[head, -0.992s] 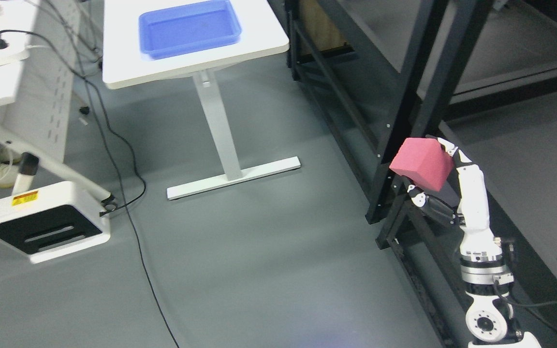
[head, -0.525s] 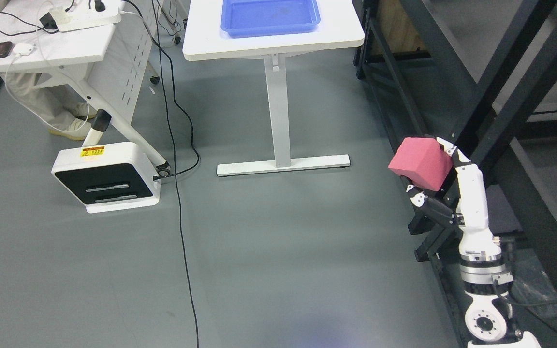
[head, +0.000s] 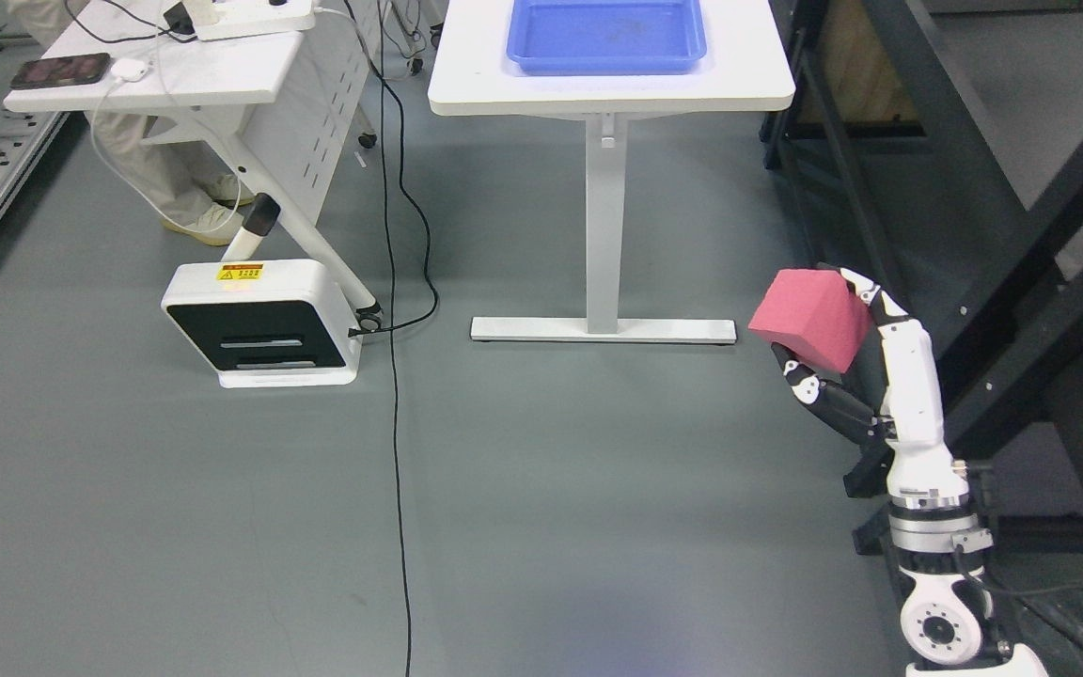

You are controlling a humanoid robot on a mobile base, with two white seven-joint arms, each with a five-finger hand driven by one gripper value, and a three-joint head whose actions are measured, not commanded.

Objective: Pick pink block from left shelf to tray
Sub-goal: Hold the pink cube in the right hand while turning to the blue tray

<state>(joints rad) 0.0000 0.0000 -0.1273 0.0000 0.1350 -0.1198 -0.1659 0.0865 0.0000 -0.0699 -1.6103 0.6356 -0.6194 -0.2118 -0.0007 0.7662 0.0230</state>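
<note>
pink block (head: 810, 318) in your right hand (head: 856, 362)
fingers clamp it, held above the floor beside the dark shelf (head: 1021, 254), well apart from the blue tray (head: 605, 38) on the white table (head: 466, 89).

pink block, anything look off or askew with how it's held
The pink block sits tilted, one corner up, pinched by the right hand over bare floor. The blue tray lies flat and square on the white table. Nothing is spilled or damaged.

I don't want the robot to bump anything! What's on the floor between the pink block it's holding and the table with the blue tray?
In the head view, only bare grey floor lies between the pink block in the right hand and the white table's foot, below the blue tray.
</note>
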